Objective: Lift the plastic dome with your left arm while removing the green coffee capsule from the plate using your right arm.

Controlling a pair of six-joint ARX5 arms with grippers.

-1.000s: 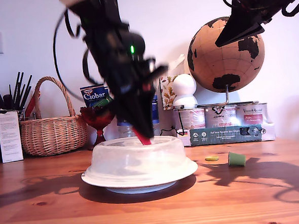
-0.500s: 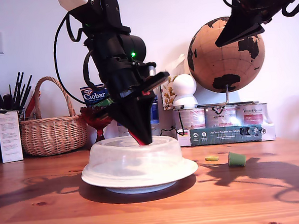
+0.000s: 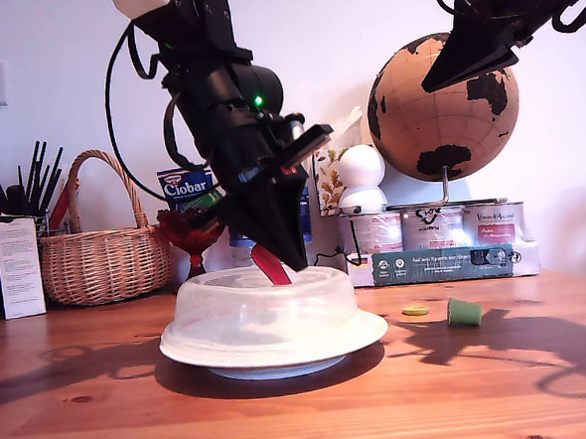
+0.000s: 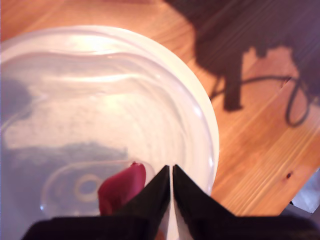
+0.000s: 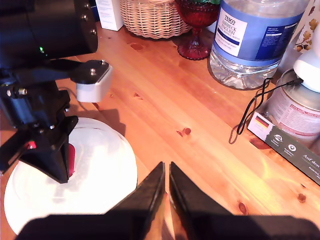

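Observation:
The cloudy plastic dome (image 3: 264, 311) sits on the white plate (image 3: 371, 330) in the middle of the table. Its red tab (image 3: 269, 264) stands up on top. My first gripper (image 3: 294, 266) points down onto the dome's top. It is shut, and the tab (image 4: 120, 187) lies against the side of one finger, not in the slit between them. The green coffee capsule (image 3: 464, 313) stands on the bare wood toward the exterior view's right, off the plate. My second gripper (image 3: 432, 84) hangs high at the exterior view's upper right, shut and holding nothing (image 5: 166, 166).
A small flat yellow-green disc (image 3: 414, 311) lies beside the capsule. Along the back stand a wicker basket (image 3: 101, 256), a red goblet (image 3: 190, 236), a water bottle (image 5: 255, 35), tins and a dark box (image 3: 445, 262), and a cork globe (image 3: 443, 106).
My first gripper swung and settled over the dome's top, and the red tab now shows beside its tip instead of under it. The dome stays on the plate. The second arm is still.

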